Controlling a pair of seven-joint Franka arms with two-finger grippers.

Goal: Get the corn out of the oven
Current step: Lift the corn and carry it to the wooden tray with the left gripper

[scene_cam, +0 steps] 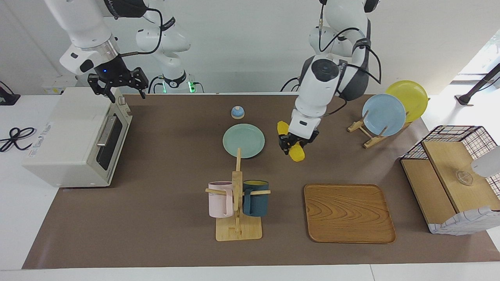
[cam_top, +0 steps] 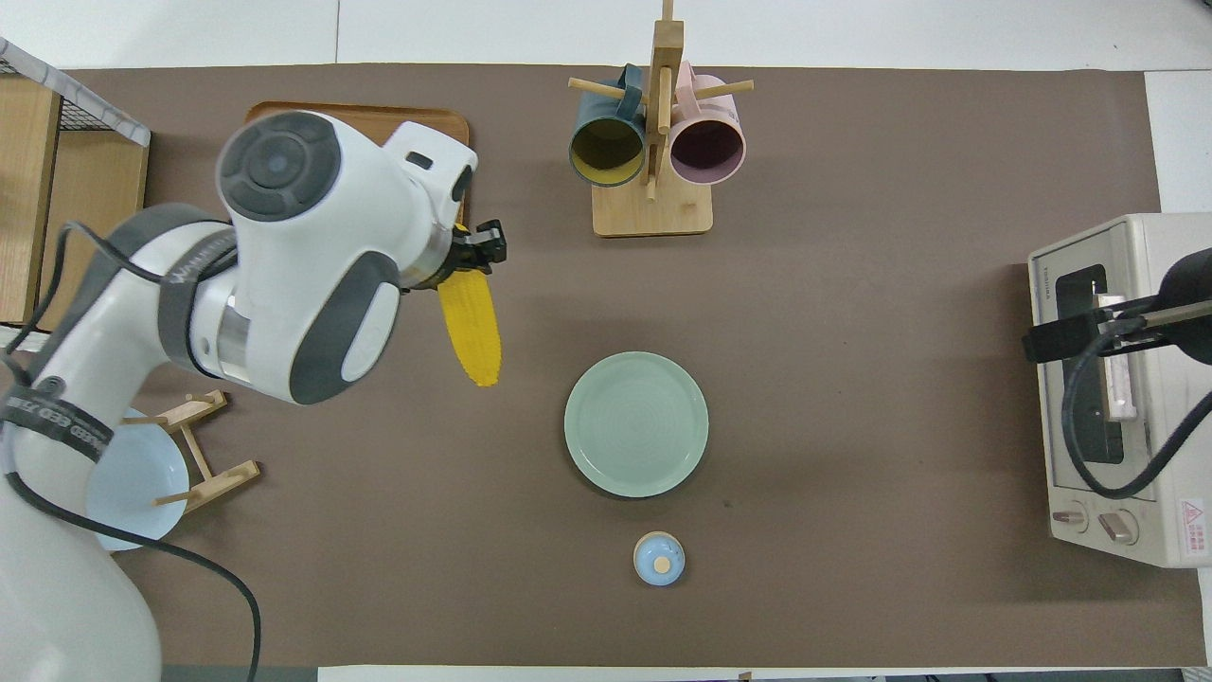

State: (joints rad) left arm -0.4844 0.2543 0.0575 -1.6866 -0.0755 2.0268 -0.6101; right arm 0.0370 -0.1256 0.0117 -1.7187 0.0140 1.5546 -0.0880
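Right gripper [scene_cam: 119, 85]: spread wide, raised over oven [scene_cam: 74, 136], door shut. Left gripper [scene_cam: 291, 142]: clamped on corn [scene_cam: 297, 153], airborne at ten o'clock of green plate [scene_cam: 243, 140]. Step: corn out, carrying. Next: a landing spot, perhaps the wooden tray [scene_cam: 349, 213].

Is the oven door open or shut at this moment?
Shut. The oven door sits flush against its front, bar handle in place, and the open right gripper hangs above its top edge.
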